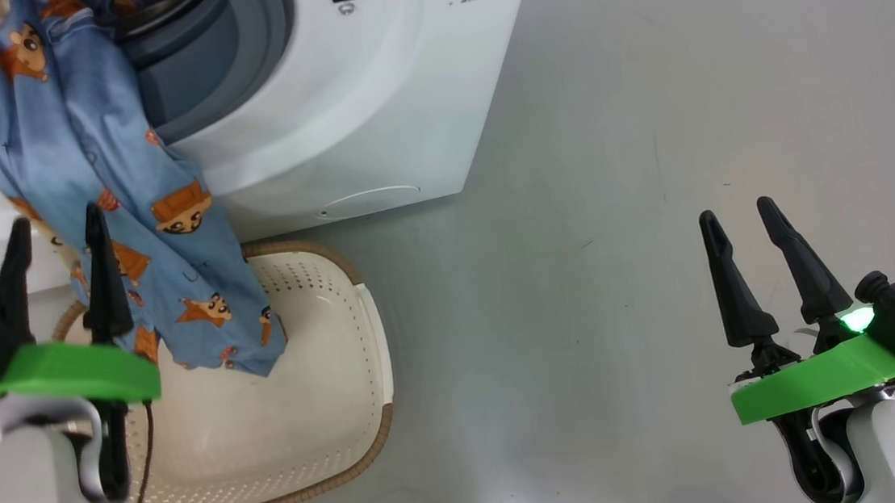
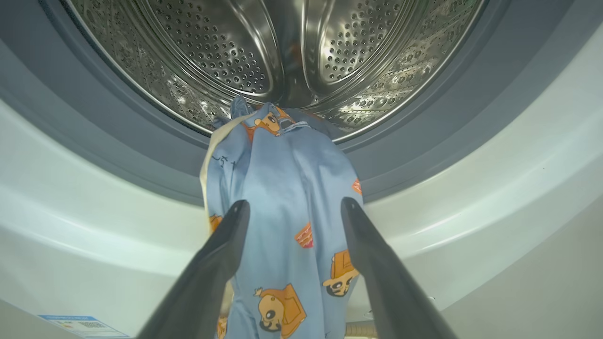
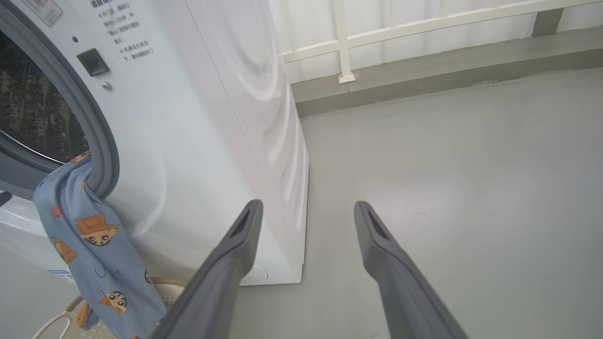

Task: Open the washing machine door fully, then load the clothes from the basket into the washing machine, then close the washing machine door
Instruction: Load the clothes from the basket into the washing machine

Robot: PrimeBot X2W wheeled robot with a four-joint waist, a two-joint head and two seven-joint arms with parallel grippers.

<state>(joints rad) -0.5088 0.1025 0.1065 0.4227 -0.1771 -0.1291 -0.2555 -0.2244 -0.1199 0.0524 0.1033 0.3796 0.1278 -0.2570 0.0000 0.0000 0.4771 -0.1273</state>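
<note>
Right now the blue cartoon-print garment (image 1: 110,192) lies draped over the grey rubber gasket (image 2: 118,155). Its top end sits just inside the steel drum (image 2: 235,56), and the longer part hangs down the front of the washing machine (image 1: 368,88) over the cream basket (image 1: 376,452). Whether its hem touches the basket you cannot tell.

Your left gripper (image 1: 56,225) hangs just in front of the hanging cloth, fingers spread wide and clamping nothing. In the left wrist view the fabric shows between them. Your right gripper (image 1: 736,214) is likewise wide open and empty, above the grey floor (image 1: 612,188) and well apart from the machine.

Expect the garment to be light, thin and limp. It will probably sag from any pinch, and the loose part outside could drag the rest back out. Take hold on a bunched fold in the hanging part, low enough to lift the tail with it. Avoid a single thin edge, which may slip from smooth fingers. Lift it clear of the gasket lip, where soft cloth could catch.
</note>
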